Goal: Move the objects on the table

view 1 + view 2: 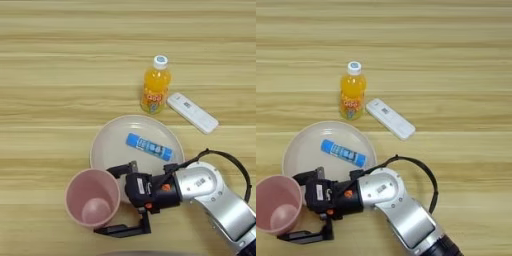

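Down near the bottom of the table, the right gripper reaches in from the right side on its silver arm. Its two black fingers are spread wide apart, one at the top and one at the bottom, and nothing is held between them. The pink cup stands upright just at 9 o'clock from the gripper, with its open mouth facing up, and the right side of the cup sits in the gap between the two fingers. I cannot tell if the fingers touch the cup. The round plate lies at 12 o'clock from the gripper, and the cup's rim covers a bit of the plate's lower left edge. On the plate lies the blue tube, flat and slanted, with one end up to the left and the other down to the right. At 12 o'clock from the plate stands the orange juice bottle with its white cap on top. Just beside the bottle, at 3 o'clock, lies the flat white device, slanted down to the right. The bottle and the device are both off the plate, on the bare wood.
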